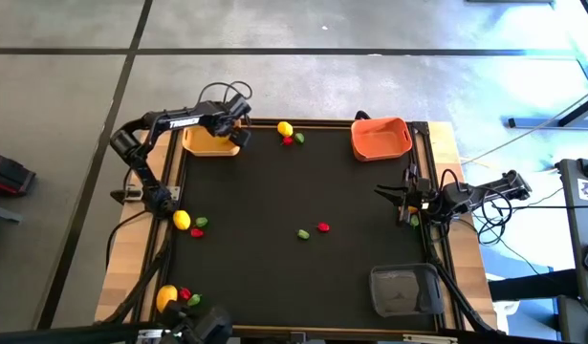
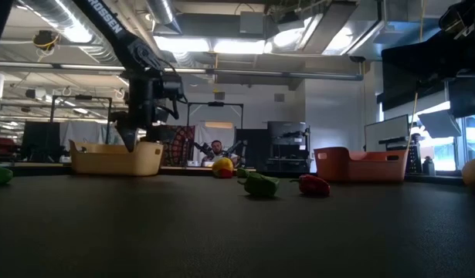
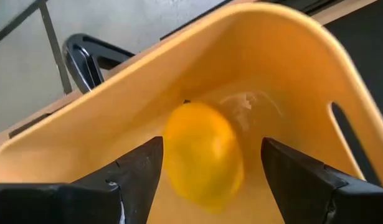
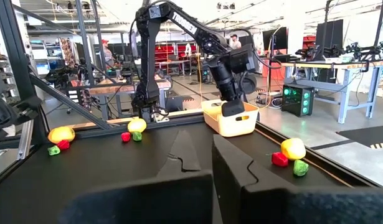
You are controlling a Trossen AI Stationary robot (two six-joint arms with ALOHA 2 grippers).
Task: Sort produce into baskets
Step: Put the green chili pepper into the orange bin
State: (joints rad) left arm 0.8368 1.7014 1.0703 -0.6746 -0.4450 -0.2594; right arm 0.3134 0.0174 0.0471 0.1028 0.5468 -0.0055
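My left gripper (image 1: 239, 132) (image 3: 211, 144) is open over the yellow-orange basket (image 1: 210, 142) at the far left. A yellow lemon (image 3: 203, 155) shows blurred between its fingers, with a gap on one side, above the basket's floor. My right gripper (image 1: 387, 194) (image 4: 213, 158) is shut and empty at the table's right edge. The orange-red basket (image 1: 381, 139) stands at the far right and the dark grey basket (image 1: 403, 290) at the near right. A lemon (image 1: 285, 128) with a red piece (image 1: 288, 140) and a green piece (image 1: 299, 138) lies between the two far baskets.
A lemon (image 1: 182, 220) with a red and a green piece lies at the left edge. Another such group (image 1: 169, 298) lies at the near left corner. A green piece (image 1: 303, 233) and a red piece (image 1: 323, 226) lie mid-table. A raised frame (image 1: 179, 182) borders the mat.
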